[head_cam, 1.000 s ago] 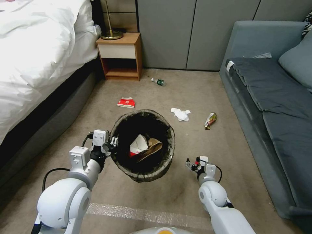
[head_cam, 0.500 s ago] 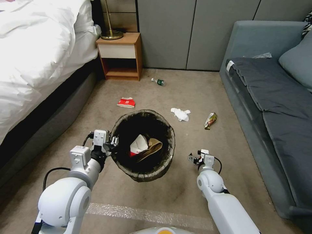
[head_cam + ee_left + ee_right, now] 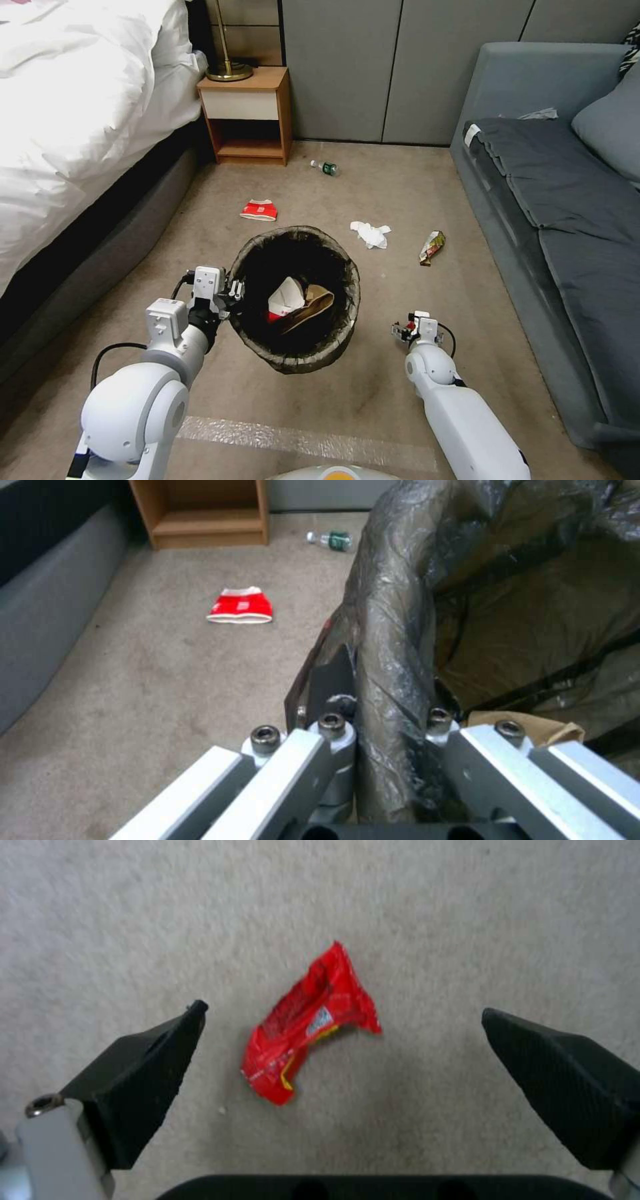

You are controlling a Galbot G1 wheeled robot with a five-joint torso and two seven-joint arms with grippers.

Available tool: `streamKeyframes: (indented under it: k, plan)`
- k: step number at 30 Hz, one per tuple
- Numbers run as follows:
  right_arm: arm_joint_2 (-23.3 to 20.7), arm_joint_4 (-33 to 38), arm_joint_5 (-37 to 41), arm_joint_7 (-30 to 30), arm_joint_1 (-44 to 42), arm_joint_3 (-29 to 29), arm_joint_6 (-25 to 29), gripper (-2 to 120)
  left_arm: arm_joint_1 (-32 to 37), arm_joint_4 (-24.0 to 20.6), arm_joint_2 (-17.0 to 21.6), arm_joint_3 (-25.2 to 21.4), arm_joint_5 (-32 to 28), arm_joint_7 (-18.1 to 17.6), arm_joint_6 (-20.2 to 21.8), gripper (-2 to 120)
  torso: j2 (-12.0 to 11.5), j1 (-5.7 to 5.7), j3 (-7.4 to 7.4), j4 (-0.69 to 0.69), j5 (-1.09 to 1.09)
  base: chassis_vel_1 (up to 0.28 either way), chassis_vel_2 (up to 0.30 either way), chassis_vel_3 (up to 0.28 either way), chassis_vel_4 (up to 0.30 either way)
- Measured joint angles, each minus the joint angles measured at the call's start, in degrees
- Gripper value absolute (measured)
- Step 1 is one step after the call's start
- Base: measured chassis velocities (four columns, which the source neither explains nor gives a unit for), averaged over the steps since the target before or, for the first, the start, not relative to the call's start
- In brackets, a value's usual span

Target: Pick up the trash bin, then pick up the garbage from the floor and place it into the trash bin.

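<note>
The trash bin (image 3: 348,308), lined with a dark bag, hangs off the carpet with my left gripper (image 3: 231,297) shut on its near-left rim. The left wrist view shows the bagged rim (image 3: 390,645) pinched between the jaws. Inside lie a red-and-white carton (image 3: 285,297) and a brown paper bag (image 3: 315,302). My right gripper (image 3: 416,328) points down, open, right of the bin. Between its spread fingers (image 3: 153,1065) a flat red packet (image 3: 310,1025) lies on the carpet. More garbage lies beyond: a red carton (image 3: 259,210), a tissue (image 3: 371,234), a wrapper (image 3: 432,247) and a bottle (image 3: 325,168).
A bed (image 3: 73,100) runs along the left and a grey sofa (image 3: 567,200) along the right. A wooden nightstand (image 3: 248,113) with a lamp stands at the back wall. A tape strip (image 3: 300,440) crosses the carpet near my base.
My right gripper has swung a little to the right and lowered toward the floor. The left gripper and the bin have stayed put.
</note>
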Motion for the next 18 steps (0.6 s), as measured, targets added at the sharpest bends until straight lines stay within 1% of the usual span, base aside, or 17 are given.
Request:
streamKeyframes:
  k: [7, 18]
  plan:
    - [0.5, -3.8, 0.0, -0.2, 1.6, -0.1, 0.9, 100, -0.1, 0.1, -0.1, 0.2, 0.1, 0.0, 0.0, 2, 0.0, 0.0, 0.0, 0.0, 0.0, 0.0, 0.0, 0.0, 0.0]
    - [0.6, -4.0, -0.2, -0.3, 1.7, -0.3, 1.3, 100, -0.2, 0.3, -0.2, 0.3, 0.2, 0.0, 0.1, 2, 0.0, 0.0, 0.0, 0.0, 0.0, 0.0, 0.0, 0.0, 0.0]
